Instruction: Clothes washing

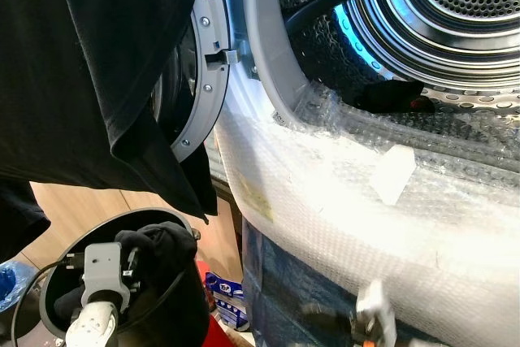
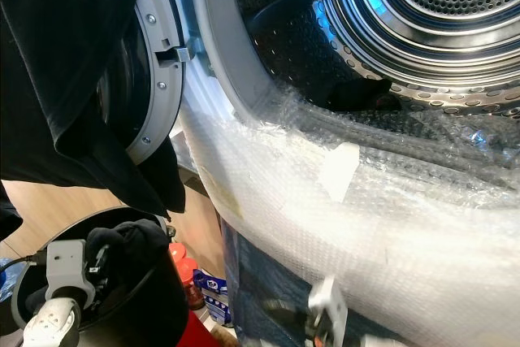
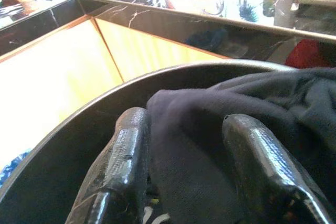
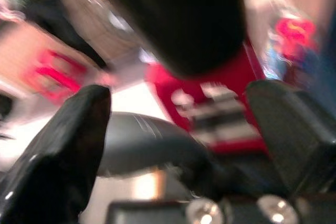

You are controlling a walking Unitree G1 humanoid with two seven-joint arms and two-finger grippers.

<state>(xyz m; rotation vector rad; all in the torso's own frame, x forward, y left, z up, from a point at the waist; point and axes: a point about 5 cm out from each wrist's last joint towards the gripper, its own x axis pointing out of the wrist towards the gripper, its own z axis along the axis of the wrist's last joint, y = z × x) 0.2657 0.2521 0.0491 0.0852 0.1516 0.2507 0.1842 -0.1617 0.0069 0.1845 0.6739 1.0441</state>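
A large black garment (image 1: 106, 79) hangs across the upper left of the head views and hides much of the washing machine's open door (image 1: 199, 79); what holds it up is cut off above the frame. The right wrist view is heavily blurred, so little can be made out there beyond red and dark shapes, though the right gripper (image 4: 178, 124) shows its two fingers spread well apart with nothing between them. That arm sits low at the bottom right of the head views, in front of the bubble wrap (image 1: 366, 201) that covers the machine's front below the drum opening. Inside the perforated steel drum (image 1: 455, 6) a small dark piece of clothing (image 1: 390, 93) lies at the lower front edge, its shape hard to read in the shade. The left gripper (image 3: 184, 145) is down in a round black laundry basket (image 1: 57, 282) beside the machine (bottom left of the head views), and its fingers (image 3: 123, 156) are apart on either side of a dark cloth (image 3: 210, 129), a soft, matte, rumpled navy-black fabric that bunches between and over the fingertips. The cloth sits at the top of the basket, near its rim, well apart from the drum opening above and to the right. Wooden cabinet fronts show beyond the basket.
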